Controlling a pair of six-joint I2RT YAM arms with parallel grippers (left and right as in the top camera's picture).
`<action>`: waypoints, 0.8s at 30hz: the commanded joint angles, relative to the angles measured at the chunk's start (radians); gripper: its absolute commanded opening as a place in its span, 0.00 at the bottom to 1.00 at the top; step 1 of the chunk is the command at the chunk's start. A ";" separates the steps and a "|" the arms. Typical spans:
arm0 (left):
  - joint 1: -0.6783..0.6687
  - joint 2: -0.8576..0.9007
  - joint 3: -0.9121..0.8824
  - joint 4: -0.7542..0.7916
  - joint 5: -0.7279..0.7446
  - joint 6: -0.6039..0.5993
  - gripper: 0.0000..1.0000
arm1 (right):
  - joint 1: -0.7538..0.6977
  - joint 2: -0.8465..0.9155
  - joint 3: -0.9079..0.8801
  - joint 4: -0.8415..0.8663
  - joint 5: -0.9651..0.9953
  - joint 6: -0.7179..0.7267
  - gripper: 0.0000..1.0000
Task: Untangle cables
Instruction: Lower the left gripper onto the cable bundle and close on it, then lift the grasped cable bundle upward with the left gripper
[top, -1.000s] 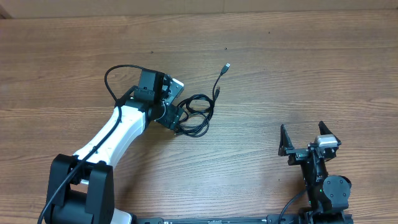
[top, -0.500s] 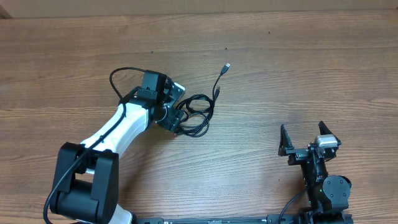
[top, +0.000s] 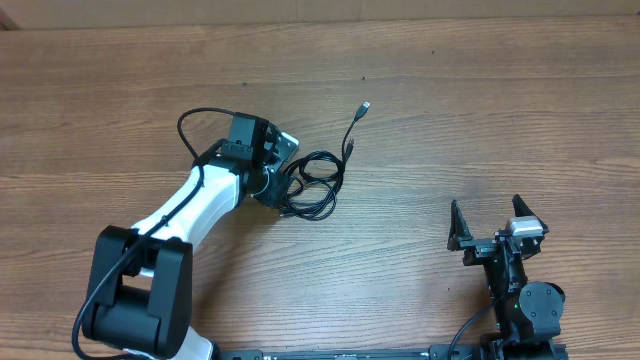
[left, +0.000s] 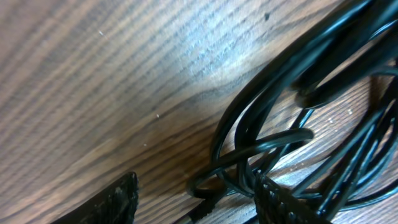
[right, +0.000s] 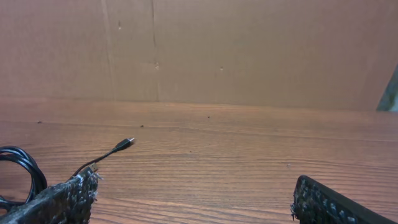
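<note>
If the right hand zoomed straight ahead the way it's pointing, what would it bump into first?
Nothing nearby, it seems. The right hand points over bare table, and the cables lie off to its left. The first thing ahead looks like the brown cardboard wall, though how far is unclear.

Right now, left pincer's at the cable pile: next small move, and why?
Probably close the left pincer on the strands lying between its open jaws: the cables sit bunched in one tangle there, while the right pincer sits open, well away.
</note>
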 joint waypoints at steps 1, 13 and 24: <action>-0.006 0.036 0.023 0.003 0.037 0.015 0.60 | -0.002 -0.009 -0.010 0.006 0.004 -0.001 1.00; -0.006 0.074 0.024 0.014 0.063 0.015 0.24 | -0.002 -0.009 -0.010 0.006 0.004 -0.001 1.00; -0.006 0.060 0.055 -0.015 0.108 -0.099 0.04 | -0.002 -0.009 -0.010 0.006 0.004 -0.001 1.00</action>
